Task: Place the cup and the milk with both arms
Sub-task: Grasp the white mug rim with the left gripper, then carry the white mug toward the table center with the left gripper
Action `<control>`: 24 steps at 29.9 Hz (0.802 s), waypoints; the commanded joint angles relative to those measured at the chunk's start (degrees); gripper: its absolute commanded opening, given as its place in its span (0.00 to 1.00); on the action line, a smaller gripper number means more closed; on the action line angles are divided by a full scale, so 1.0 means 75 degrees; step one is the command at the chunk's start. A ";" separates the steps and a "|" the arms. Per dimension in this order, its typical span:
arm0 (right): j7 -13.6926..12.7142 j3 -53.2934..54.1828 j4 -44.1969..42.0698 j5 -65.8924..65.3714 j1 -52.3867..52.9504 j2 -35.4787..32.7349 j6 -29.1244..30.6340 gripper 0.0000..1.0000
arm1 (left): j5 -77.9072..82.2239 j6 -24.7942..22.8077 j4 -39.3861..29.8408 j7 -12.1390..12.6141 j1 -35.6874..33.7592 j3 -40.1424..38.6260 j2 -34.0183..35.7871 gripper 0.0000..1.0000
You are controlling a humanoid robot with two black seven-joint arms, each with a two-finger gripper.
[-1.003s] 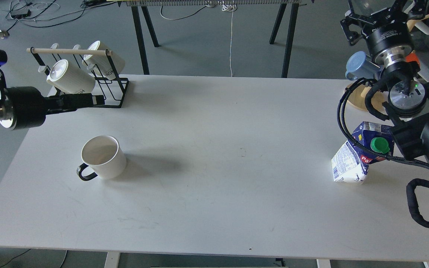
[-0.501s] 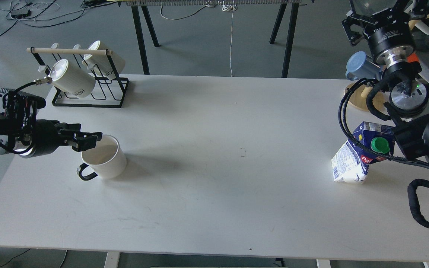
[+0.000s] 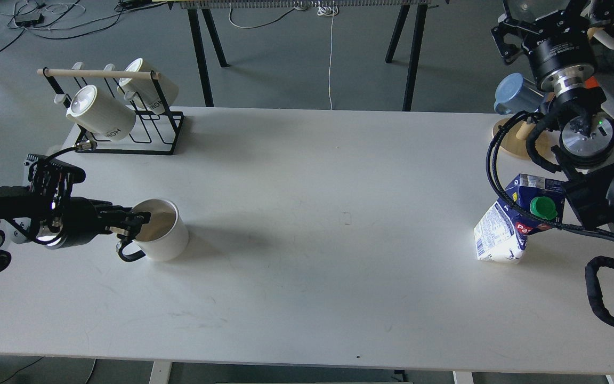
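A white cup (image 3: 164, 238) with a black handle stands on the left part of the white table (image 3: 317, 176). My left gripper (image 3: 132, 222) is at the cup's left rim, just above the handle. One finger reaches over the rim and the other stays outside, with the cup's wall pinched between them. A blue and white milk carton (image 3: 501, 229) with a green cap (image 3: 544, 208) stands tilted at the right, partly behind my right arm's cables. My right gripper (image 3: 539, 26) is high at the top right, far above the carton. Its fingers cannot be told apart.
A black wire rack (image 3: 150, 136) with two white mugs stands at the back left. A blue mug (image 3: 515, 93) hangs on a wooden stand (image 3: 509, 141) at the back right, close to my right arm. Table legs and floor cables lie beyond the far edge.
My left arm has swung down from near the rack to the cup's rim. The cup has shifted a little right and toward me. The right arm has barely moved.
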 commanded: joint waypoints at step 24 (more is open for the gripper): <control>-0.0059 -0.0048 -0.0012 -0.0016 0.0516 -0.0223 0.0000 0.99 | 0.1416 -0.1150 -0.0094 0.1235 -0.1923 0.0020 -0.4231 0.03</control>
